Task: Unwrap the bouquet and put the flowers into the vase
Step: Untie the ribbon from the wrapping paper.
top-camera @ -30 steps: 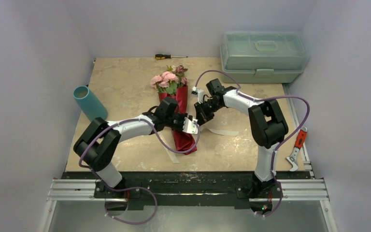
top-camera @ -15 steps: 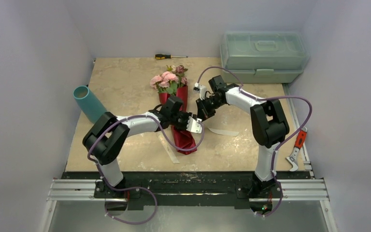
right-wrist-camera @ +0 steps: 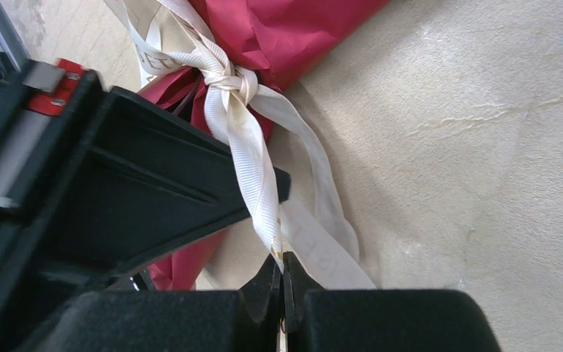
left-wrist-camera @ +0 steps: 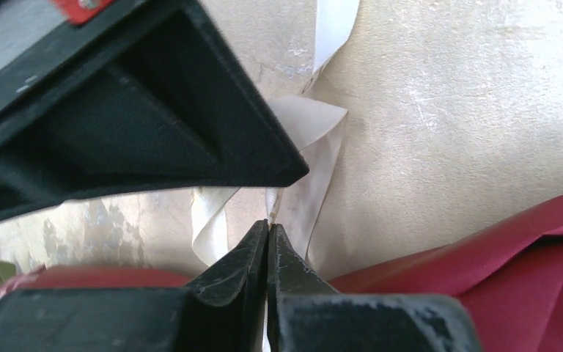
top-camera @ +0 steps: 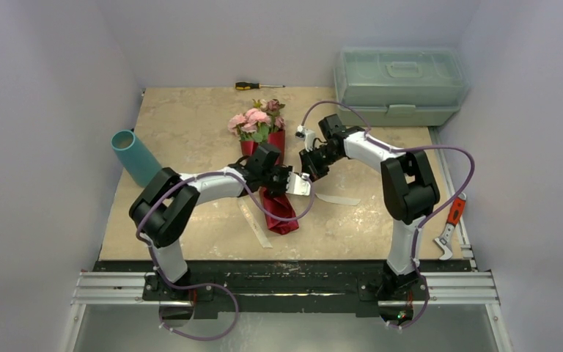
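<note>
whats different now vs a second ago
The left gripper slid right toward the right gripper and closed, apparently on the ribbon. The right gripper edged slightly farther from the bases and stayed shut on the ribbon. The bouquet, vase and toolbox have not moved.

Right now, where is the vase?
Top view: the vase stands near the table's left edge, well left of the bouquet.

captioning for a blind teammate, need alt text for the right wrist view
The right jaws, shut at the bottom edge, pinch one tail of a cream ribbon that runs up to a knot tied around the maroon paper. Pale marbled table fills the right side.
</note>
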Robot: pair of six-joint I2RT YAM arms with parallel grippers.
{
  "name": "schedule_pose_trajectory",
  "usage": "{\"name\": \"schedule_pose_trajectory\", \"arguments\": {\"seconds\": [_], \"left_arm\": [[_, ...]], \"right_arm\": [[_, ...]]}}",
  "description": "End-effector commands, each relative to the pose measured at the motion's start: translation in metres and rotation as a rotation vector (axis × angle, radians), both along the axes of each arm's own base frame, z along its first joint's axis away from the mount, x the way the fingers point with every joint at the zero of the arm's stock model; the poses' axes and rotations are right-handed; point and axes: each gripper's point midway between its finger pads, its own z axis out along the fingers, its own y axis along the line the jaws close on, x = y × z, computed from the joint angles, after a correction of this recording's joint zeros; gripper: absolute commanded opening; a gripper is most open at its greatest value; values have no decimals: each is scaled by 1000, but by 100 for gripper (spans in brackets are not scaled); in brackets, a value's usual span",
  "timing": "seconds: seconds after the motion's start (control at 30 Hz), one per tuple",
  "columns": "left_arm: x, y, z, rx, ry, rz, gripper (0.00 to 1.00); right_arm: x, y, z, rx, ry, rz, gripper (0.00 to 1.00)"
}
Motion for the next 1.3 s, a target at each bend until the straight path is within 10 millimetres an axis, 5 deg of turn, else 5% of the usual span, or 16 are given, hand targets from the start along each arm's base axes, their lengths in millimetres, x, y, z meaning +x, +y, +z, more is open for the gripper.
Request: {"name": "schedule_pose_trajectory", "arguments": {"seconds": [0.0, 0.2, 0.37, 0.7, 0.93, 1.1, 1.27], "left_arm": [[6, 2, 56, -105, -24, 101, 0], [5, 30, 93, -265, 46, 278, 0], [13, 54, 103, -375, 144, 451, 0], [15, 105, 61, -394, 315, 702, 0], [-4, 86, 106, -392, 234, 446, 55], [-21, 71, 109, -296, 203, 274, 68], [-28, 37, 108, -250, 176, 159, 68]], "right_arm": [[11, -4, 7, 22, -18, 1, 0], [17, -14, -6, -21, -19, -10, 0], [18, -20, -19, -65, -16, -12, 0], [13, -16, -25, -60, 28, -32, 0], [11, -10, -22, -45, 32, -25, 0], [11, -8, -22, -42, 34, -21, 0], [13, -6, -20, -36, 34, -18, 0]]}}
